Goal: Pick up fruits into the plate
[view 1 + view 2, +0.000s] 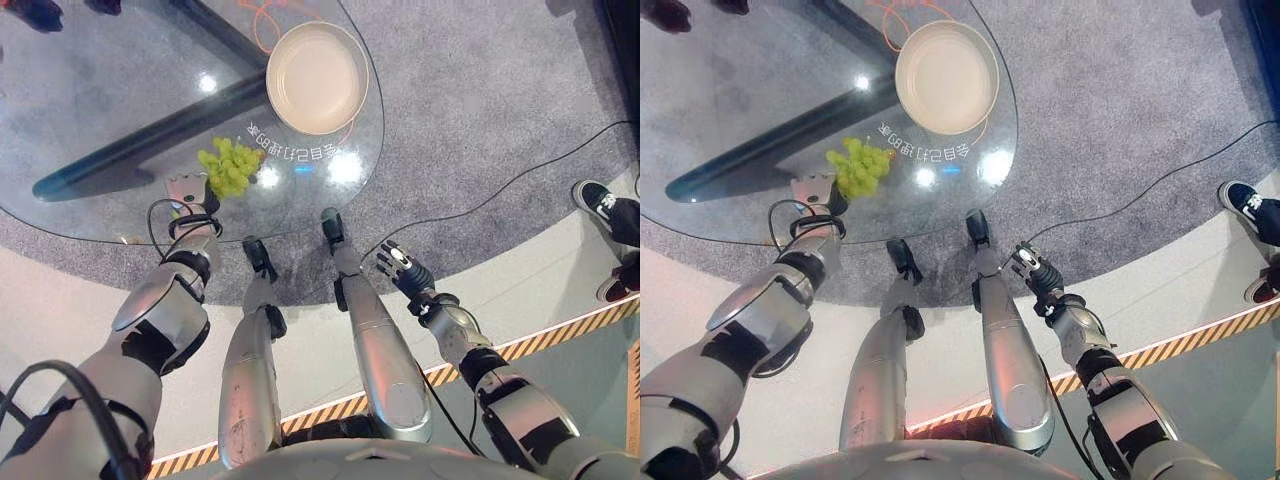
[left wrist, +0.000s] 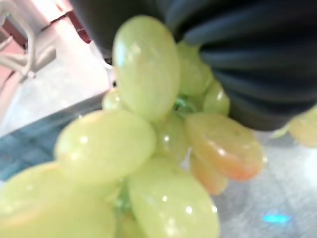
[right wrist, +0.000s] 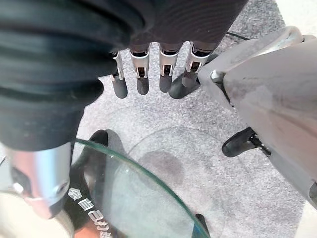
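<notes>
Reaching over the near edge of the round glass bench, the left hand holds the bunch of green grapes. In the left wrist view the grapes crowd up against the hand's dark ribbed cover; fingers are hidden there, curled on the bunch. Can't tell if the bunch is lifted or resting on the glass. Grapes are pale green, a couple with an orange blush.

Further right and farther from the robot, the cream plate sits on the bench, empty, well apart from the grapes. Orange cord loops under the glass near the plate. Dark bench legs show through the glass, grey carpet below.

Right hand hangs off the bench, over the carpet near the glass edge, holding nothing. In the right wrist view its fingers are straight and slightly apart, pointing down at carpet, thumb apart from them.

Far right, a person's dark sneaker stands on the carpet edge. Yellow-black hazard tape runs across the floor lower right.
</notes>
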Controlling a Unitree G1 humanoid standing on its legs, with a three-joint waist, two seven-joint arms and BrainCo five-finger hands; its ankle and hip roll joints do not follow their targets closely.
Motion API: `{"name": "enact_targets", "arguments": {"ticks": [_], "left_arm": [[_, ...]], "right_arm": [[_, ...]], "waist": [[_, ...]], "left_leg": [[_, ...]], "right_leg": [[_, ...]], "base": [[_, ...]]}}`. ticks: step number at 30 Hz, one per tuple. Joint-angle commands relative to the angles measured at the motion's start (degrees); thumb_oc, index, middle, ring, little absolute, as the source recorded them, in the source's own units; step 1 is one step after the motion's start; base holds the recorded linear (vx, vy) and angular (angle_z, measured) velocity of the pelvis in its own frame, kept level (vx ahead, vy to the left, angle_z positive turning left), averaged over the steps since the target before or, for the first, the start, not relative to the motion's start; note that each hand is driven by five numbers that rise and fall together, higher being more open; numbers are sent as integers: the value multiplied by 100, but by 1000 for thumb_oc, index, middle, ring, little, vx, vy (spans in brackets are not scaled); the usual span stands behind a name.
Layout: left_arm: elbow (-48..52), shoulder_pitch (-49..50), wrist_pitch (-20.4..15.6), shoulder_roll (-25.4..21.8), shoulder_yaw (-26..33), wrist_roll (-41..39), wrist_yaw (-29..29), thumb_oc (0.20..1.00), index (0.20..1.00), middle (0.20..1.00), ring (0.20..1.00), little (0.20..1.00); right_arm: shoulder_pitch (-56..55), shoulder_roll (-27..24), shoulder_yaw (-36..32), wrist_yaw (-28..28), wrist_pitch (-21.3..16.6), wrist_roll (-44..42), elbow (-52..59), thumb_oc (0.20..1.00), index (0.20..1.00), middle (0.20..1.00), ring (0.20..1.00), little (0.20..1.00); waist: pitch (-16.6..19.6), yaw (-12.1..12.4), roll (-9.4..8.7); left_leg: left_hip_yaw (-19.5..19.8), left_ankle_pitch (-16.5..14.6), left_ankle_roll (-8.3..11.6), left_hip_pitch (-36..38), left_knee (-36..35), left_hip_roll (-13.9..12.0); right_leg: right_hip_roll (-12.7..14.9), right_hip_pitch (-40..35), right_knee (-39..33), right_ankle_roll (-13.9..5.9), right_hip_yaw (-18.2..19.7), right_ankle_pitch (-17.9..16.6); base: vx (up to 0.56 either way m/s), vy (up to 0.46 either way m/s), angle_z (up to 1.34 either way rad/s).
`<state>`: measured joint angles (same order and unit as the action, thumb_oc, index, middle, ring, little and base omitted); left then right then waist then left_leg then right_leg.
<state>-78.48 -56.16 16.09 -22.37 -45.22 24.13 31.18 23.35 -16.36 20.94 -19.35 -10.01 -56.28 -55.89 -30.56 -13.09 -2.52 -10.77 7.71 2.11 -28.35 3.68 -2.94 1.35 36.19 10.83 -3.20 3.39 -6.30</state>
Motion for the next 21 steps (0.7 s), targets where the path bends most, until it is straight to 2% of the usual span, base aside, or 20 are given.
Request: {"name": "enact_targets", "arguments": {"ticks": [1, 8, 11, 18, 21], "left_arm": [[-219, 92, -374, -146, 442, -405, 247, 200, 200, 200, 200, 200], [-34, 338, -1263, -232, 819, -1186, 209, 200, 200, 200, 200, 200], [142, 559, -1552, -328, 1004, -1405, 133, 200, 200, 200, 200, 200], [1126, 1244, -1877, -540, 1366, -1857, -35, 200, 200, 200, 200, 200], [1761, 1612, -1848, -634, 1502, -1817, -221, 200, 200, 200, 200, 200]], "right_arm": [[-172, 98, -55, -184, -99, 37, 64, 1000, 1000, 1000, 1000, 1000], [-173, 82, -133, -258, -115, 243, -19, 1000, 1000, 1000, 1000, 1000], [-278, 73, -160, -278, -137, 320, 28, 1000, 1000, 1000, 1000, 1000], [-605, 38, -322, -215, -187, 518, 278, 1000, 1000, 1000, 1000, 1000], [-827, -28, -437, -223, -194, 550, 558, 1000, 1000, 1000, 1000, 1000]], "waist": [[77, 123, -14], [77, 217, 106], [245, 265, 175], [639, 415, 364], [811, 494, 417]], "left_leg": [[403, -841, 123, 121, 488, -6], [449, -839, 138, 917, 188, -30], [441, -830, 147, 1181, 35, -28], [458, -843, 153, 1701, -238, 34], [467, -883, 144, 1920, -293, 88]], "right_leg": [[-398, -121, 566, 55, -181, 788], [-320, -907, 332, 33, -229, 849], [-253, -1168, 218, 14, -273, 869], [-66, -1749, -58, -8, -408, 911], [20, -2056, -217, -32, -465, 919]], "base": [[29, 54, 2], [54, 81, 4], [95, 94, 5], [57, 89, 5], [66, 78, 7]]}}
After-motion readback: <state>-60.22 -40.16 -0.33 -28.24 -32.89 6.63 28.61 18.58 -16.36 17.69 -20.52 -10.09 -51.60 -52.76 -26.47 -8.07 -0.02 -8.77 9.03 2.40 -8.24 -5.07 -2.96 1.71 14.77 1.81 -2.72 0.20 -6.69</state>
